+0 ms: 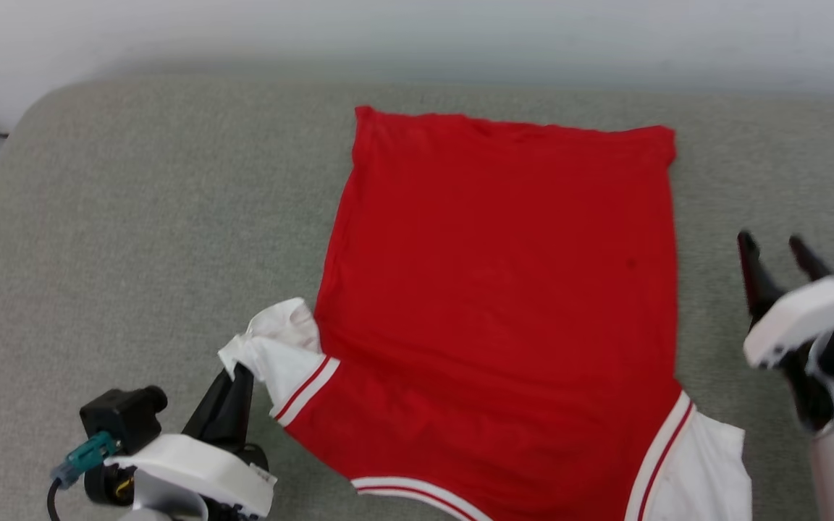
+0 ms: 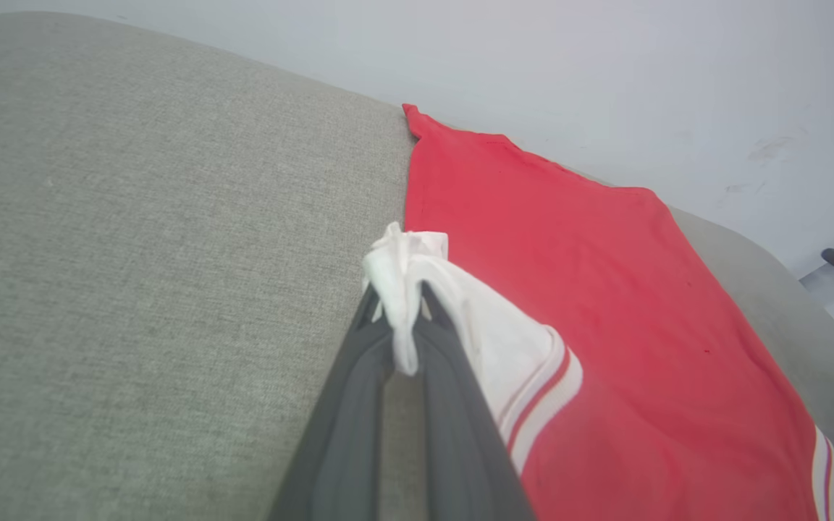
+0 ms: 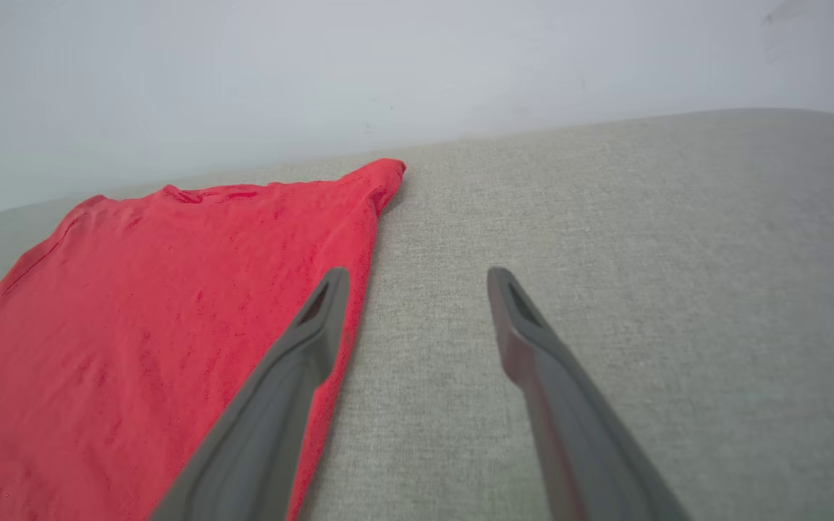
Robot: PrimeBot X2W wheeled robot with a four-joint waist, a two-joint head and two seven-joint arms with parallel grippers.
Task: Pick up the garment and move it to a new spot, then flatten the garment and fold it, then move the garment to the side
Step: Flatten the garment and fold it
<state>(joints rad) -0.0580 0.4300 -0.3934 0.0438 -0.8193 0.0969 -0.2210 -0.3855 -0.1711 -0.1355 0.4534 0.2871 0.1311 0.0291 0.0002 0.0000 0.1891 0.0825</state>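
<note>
I log one red jersey with short white sleeves and white-and-red striped trim, spread flat on the grey fabric-covered table, its white near-left sleeve bunched and clamped in my left claw, while my right claw, fingers apart, hovers just beside the jersey's right edge.

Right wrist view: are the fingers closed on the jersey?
No, the right gripper has its fingers spread apart with only grey cushion, none of the jersey, between them.
</note>
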